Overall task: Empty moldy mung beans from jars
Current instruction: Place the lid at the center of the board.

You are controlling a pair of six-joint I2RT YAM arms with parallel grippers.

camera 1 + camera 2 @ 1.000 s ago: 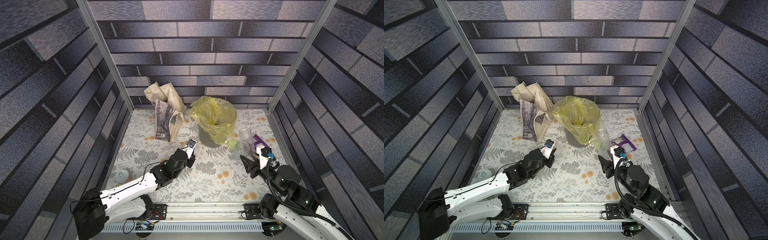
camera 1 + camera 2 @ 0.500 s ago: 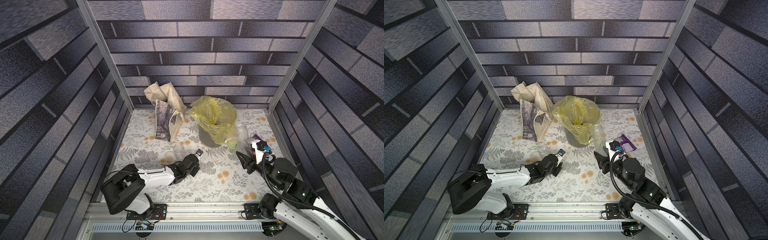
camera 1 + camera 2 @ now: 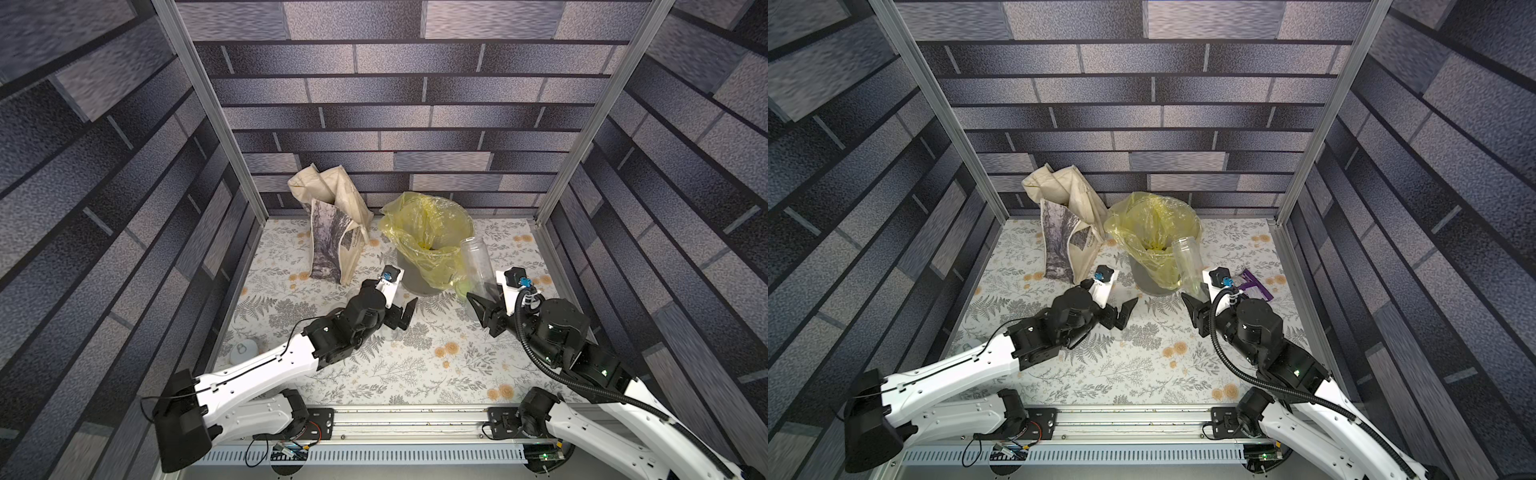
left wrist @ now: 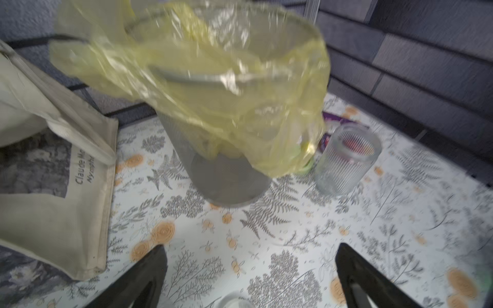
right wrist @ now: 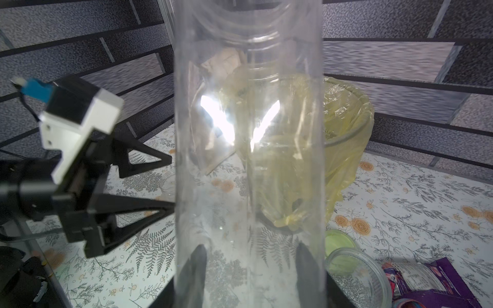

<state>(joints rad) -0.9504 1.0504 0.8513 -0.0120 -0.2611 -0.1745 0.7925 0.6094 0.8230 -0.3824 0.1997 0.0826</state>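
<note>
holding a slim jar (image 3: 473,259) that looks empty, the right gripper (image 5: 250,261) is clamped on its base beside the bucket (image 3: 411,284). the left gripper (image 4: 252,250) hangs spread wide over the table (image 3: 415,374), gripping nothing. the ribbed jar (image 4: 346,160) stands empty too; a 3rd jar (image 5: 166,182) sits under that gripper, contents unclear. mung beans (image 3: 1158,247) seem dumped in the yellow bag (image 3: 428,224), so little is left.

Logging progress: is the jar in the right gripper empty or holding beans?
Empty. The slim jar shows clear through in the right wrist view: no green grains, only whitish haze near the right gripper.
</note>
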